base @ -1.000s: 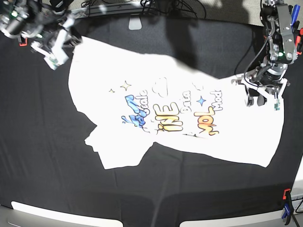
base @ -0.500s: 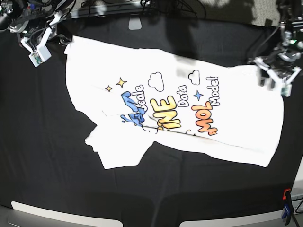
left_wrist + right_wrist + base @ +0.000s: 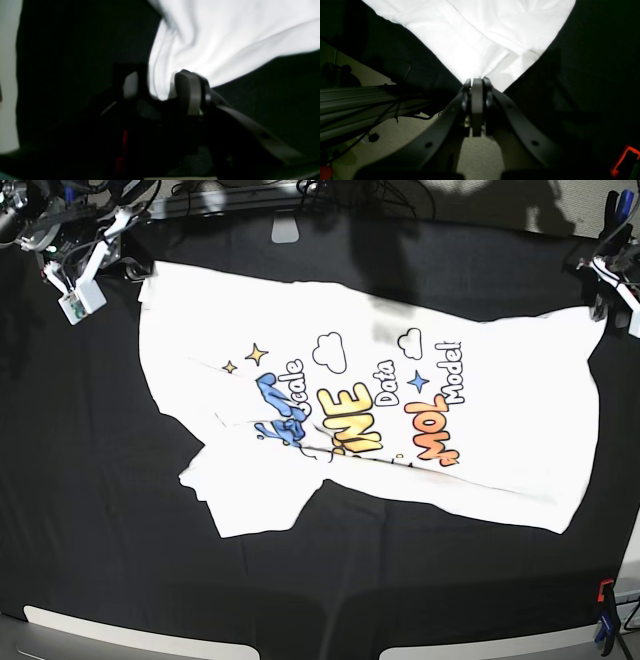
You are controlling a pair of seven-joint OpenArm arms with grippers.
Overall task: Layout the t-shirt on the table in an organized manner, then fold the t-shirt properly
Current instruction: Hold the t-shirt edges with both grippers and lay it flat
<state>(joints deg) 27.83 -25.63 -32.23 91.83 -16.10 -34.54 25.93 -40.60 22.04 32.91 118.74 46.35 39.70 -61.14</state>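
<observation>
Presently the t-shirt (image 3: 380,410) lies print-up across the black counter (image 3: 90,510), spread out diagonally, one sleeve folded under at the lower left of the base view.

The right gripper (image 3: 477,86) is clenched on a corner of the shirt, its jaws pressed together with white cloth pinched between them. The left gripper (image 3: 160,86) stands with its jaws apart and a fold of cloth lying loose between them; I read it as released, not gripping.

Risks as I judge them:
- With only one corner held, any further pull from the right arm would drag the whole shirt toward that side and skew it again.
- The loose fold may snag on a left finger (image 3: 188,93) as that arm lifts away, raising a ridge along the hem.
- The tucked sleeve, if left, would spoil the fold.

Hard to make out:
- The left wrist view is dark and blurred; I cannot tell whether cloth touches the finger pads.
- In the base view both grippers sit at the frame's edges, the left one partly cut off.
- The shirt's collar is not discernible.
</observation>
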